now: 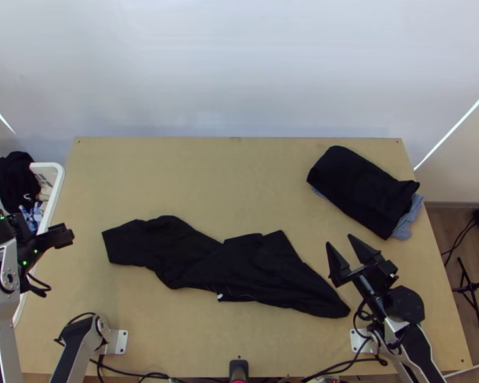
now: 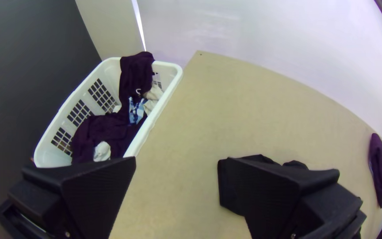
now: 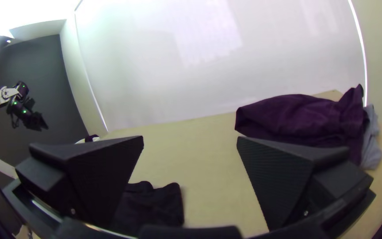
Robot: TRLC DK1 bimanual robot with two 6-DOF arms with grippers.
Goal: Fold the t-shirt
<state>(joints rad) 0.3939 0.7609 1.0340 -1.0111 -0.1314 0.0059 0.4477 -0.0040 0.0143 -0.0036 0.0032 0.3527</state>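
The black t-shirt (image 1: 239,268) lies bunched and twisted in a long strip across the near half of the table, with a pale tag at its near edge. Over the table's left edge is my left gripper (image 1: 64,236), beyond the shirt's left end; in the left wrist view this gripper (image 2: 184,166) stands open and empty, one finger overlapping the shirt (image 2: 228,190). My right gripper (image 1: 342,246), open and holding nothing, is just right of the shirt's right end. The right wrist view shows the gripper (image 3: 190,144) with its fingers wide apart and part of the shirt (image 3: 155,206) behind one.
Folded black cloth (image 1: 361,188) rests on blue-grey cloth (image 1: 409,217) at the table's far right. A white basket (image 2: 160,106) of mixed clothes stands against the left side. Bare wood (image 1: 207,172) stretches beyond the shirt. Cables run along the near edge.
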